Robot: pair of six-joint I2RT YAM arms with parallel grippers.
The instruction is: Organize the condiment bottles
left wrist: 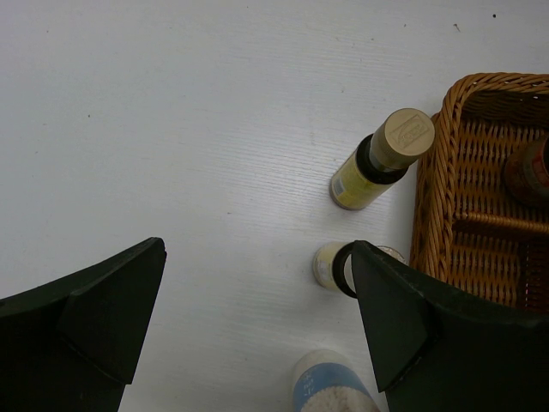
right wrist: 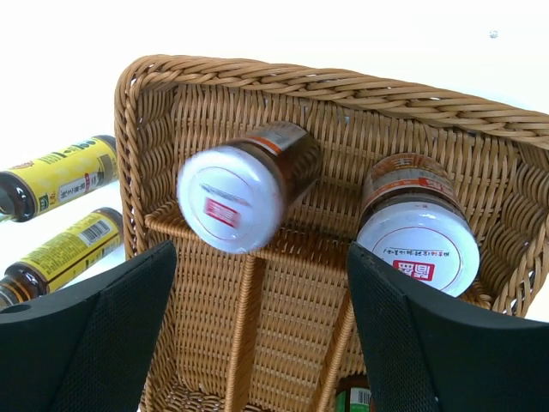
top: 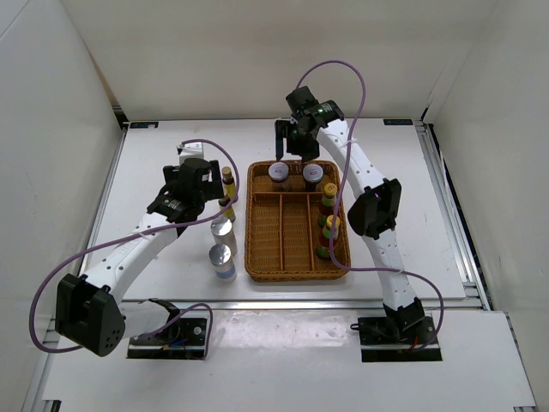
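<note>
Bottle [left wrist: 371,167] is standing upright just ahead of left gripper [left wrist: 257,249], jaws gaping empty; right gripper [right wrist: 262,253] is hovering over jars [right wrist: 230,197], jaws parted, holding nothing.

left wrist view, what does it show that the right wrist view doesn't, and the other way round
Only the left wrist: a blue-labelled white cylinder at the picture's bottom edge. Only the right wrist: a second jar in the end compartment of the wicker tray. Both: that tray, one jar in it and the two yellow-labelled bottles outside it.
</note>
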